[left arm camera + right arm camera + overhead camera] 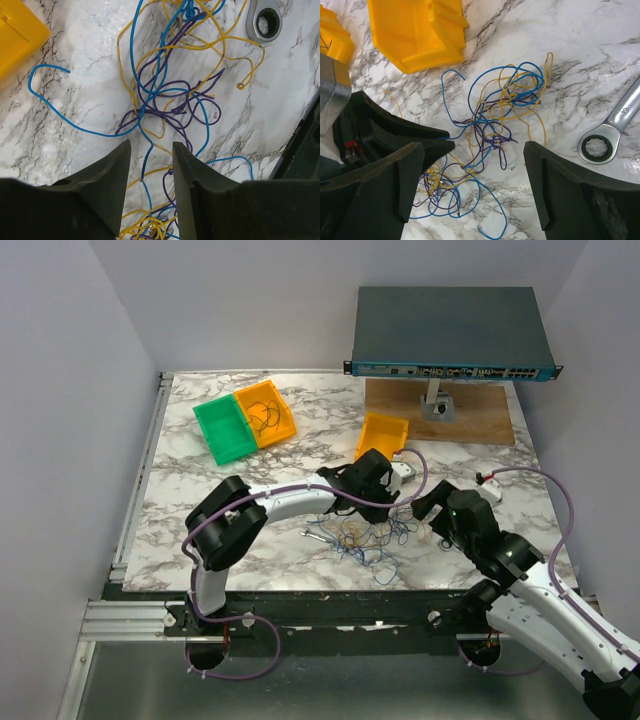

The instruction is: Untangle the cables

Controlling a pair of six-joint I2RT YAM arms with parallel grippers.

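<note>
Blue, yellow and purple cables (495, 120) tangled, lying loose

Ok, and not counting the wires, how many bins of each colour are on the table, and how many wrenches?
Green bins: 1
Yellow bins: 2
Wrenches: 2
Total: 5

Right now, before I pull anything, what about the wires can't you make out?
- Top view: the wires are too small to trace which strand crosses which.
- Left wrist view: the lower loops run behind the fingers of the left gripper and off the bottom edge.
- Right wrist view: the right gripper hides strands at lower left. The wrench is cut by the right edge.
</note>
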